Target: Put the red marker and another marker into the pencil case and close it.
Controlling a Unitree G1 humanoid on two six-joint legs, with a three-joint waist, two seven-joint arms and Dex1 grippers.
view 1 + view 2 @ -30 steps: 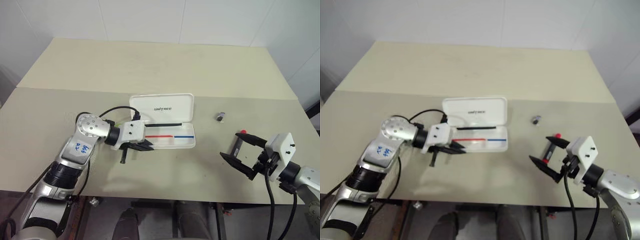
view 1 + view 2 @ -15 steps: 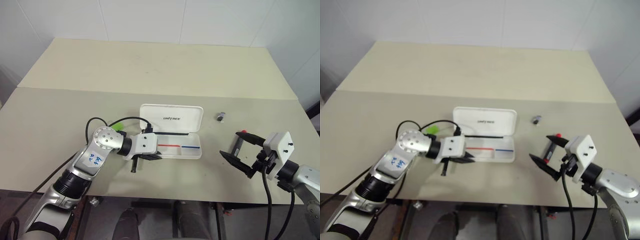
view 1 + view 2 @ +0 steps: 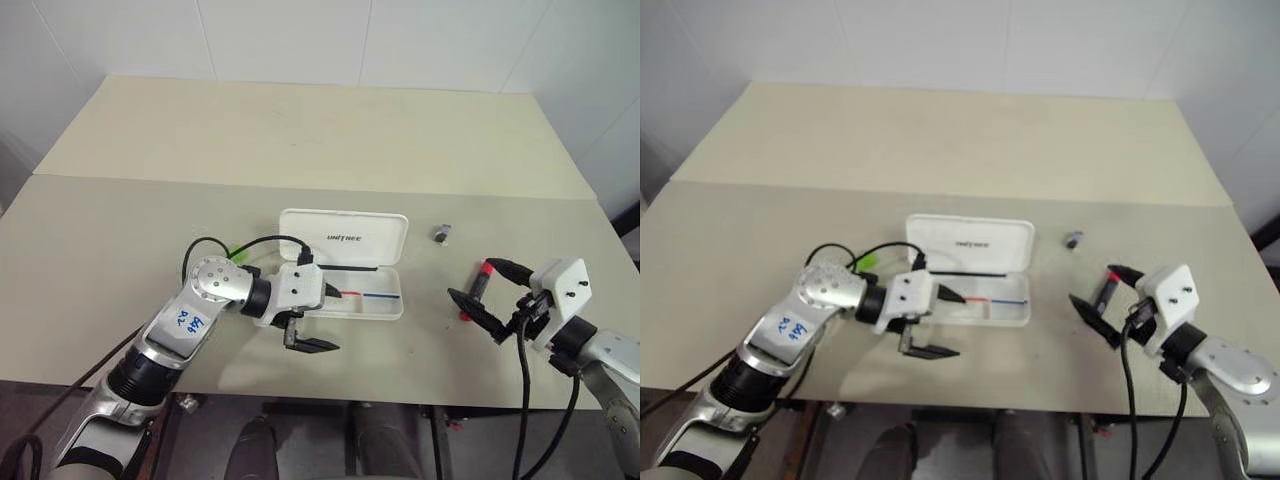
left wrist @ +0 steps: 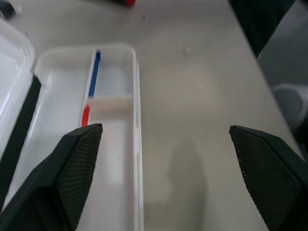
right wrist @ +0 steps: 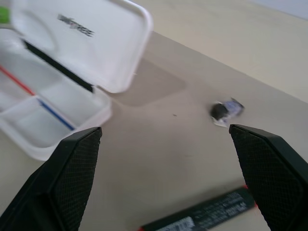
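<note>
Leftmost on the beige table (image 3: 120, 220), the green highlighter (image 3: 238, 254) peeks out just behind the left arm's wrist, close to the pencil case's left end and outside it. Next, the left gripper (image 3: 312, 318) hangs at the front left corner of the pencil case (image 3: 345, 265) with its jaws spread wide and empty, one finger over the tray and one over bare table. The case lies open, lid propped back, its divided tray holding no marker. Further right, a small dark grey lump (image 3: 440, 234) sits apart behind the right gripper (image 3: 482, 292), which is also wide open and empty, straddling the red marker (image 3: 476, 290) lying on the table between its fingers.

By my judgement, the step in hand is picking up the red marker: the right fingers need to lower around the barrel and close, then carry it left to the tray. The highlighter waits for the left arm.

Both grippers work near the table's front edge; open surface lies between case and marker, and broadly behind.
</note>
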